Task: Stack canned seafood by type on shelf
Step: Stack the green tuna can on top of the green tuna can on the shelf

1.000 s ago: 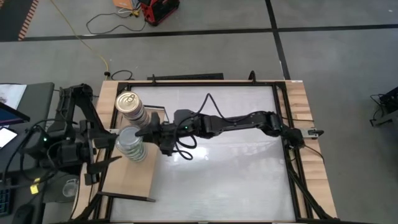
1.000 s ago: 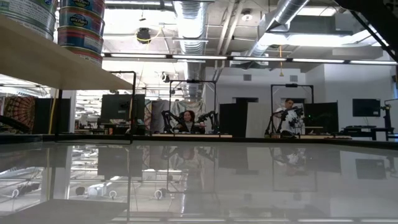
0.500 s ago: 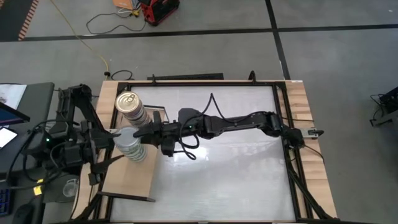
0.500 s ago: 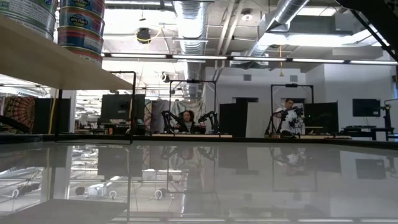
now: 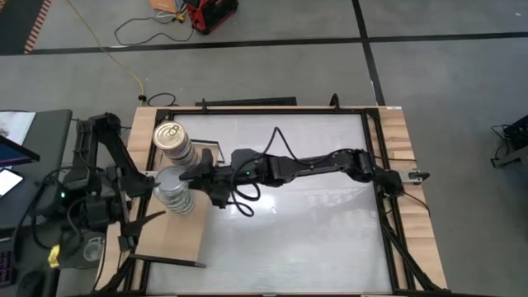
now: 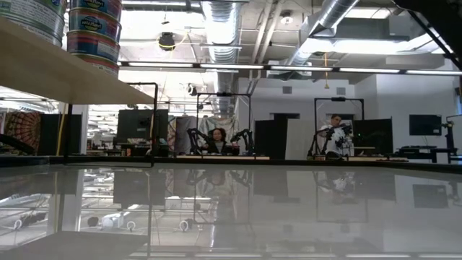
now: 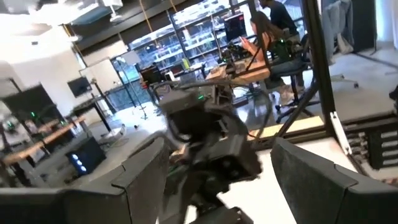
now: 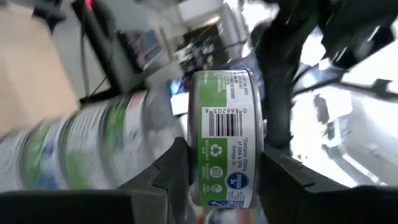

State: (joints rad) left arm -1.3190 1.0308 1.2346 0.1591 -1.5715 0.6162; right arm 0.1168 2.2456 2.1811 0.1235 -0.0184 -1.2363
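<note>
Here the right claw [image 8: 224, 171] pinches a round green-labelled metal tin [image 8: 225, 134].

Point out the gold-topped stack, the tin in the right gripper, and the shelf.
gold-topped stack [image 5: 169, 134]: high view, on its pull-tab lid.
green-label tin [image 8: 225, 134]: right wrist view, on its barcode side.
shelf [image 5: 172, 238]: high view, on the bare wooden board.

floor: red toolbox [image 5: 210, 14], yellow cable [image 5: 132, 73] | left of table: dark monitor [image 5: 15, 153] | background: seated person [image 6: 216, 139]
</note>
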